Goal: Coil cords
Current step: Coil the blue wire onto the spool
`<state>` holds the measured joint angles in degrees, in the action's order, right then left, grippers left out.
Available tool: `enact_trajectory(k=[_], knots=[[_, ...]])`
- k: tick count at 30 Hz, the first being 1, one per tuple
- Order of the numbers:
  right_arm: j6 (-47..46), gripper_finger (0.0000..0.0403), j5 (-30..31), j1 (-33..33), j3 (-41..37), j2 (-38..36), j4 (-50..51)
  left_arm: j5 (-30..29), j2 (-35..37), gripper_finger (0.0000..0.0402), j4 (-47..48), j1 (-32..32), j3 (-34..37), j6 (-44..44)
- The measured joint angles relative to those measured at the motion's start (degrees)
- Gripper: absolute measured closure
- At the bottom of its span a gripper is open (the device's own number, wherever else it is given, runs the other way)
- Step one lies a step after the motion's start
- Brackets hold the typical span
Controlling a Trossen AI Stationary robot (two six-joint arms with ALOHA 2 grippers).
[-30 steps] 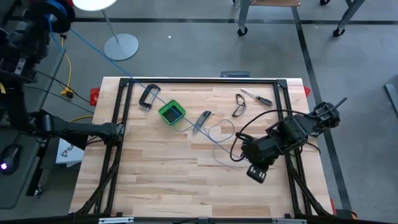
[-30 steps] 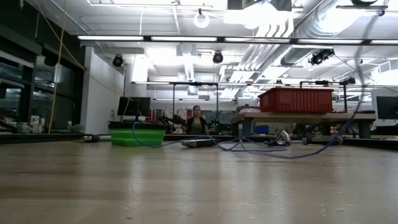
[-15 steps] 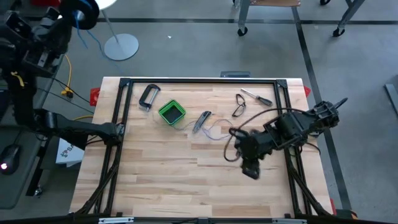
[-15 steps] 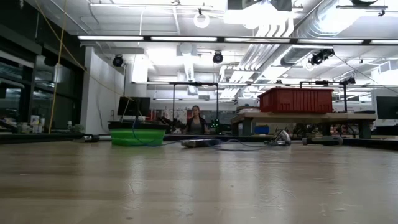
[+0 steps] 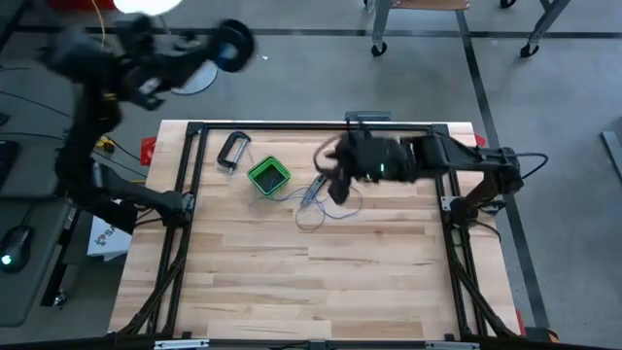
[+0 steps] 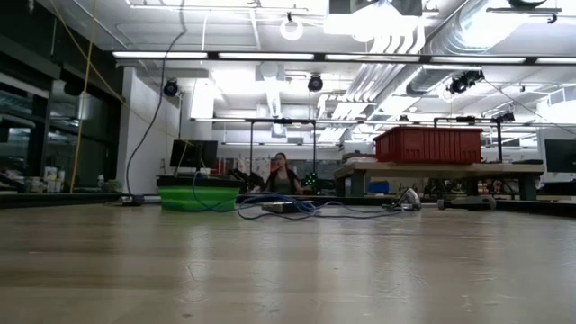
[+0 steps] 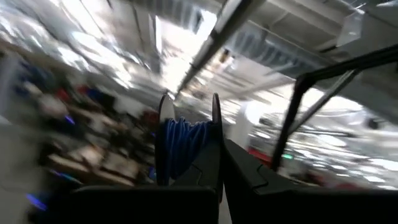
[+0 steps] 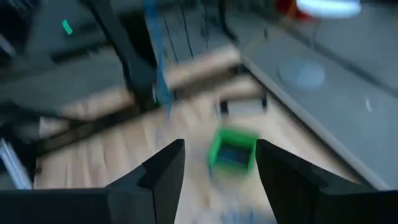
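Cord [image 5: 313, 216] lies in loose blue-grey loops mid-desk [image 5: 292, 282], by the green box [image 5: 268, 176] and beside a small grey tool [image 5: 316, 187]. Spool [image 5: 233, 41] is up off the desk's far left corner, clamped in the closed left pincer [image 7: 214, 168], part wound. Right pincer [image 5: 337, 185] hovers over the loops, fingers apart, empty. To coil well: right should pinch the slack and feed it taut while the spool turns, keeping clear of the tool.
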<state>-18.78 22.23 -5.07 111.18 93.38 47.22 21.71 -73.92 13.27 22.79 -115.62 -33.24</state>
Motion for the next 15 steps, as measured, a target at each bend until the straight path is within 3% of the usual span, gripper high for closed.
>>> enact_trajectory(k=[10, 15], knots=[[12.66, 0.021, -21.23, 7.43, 0.02, 0.0, -30.2, 7.27, -12.79, 0.0401, -27.28, -4.46, 0.05, -19.79], [12.82, 0.021, -29.62, 8.16, 0.07, -0.04, -40.98, 5.53, -15.08, 0.0401, -30.31, -5.92, 0.05, -21.73]])
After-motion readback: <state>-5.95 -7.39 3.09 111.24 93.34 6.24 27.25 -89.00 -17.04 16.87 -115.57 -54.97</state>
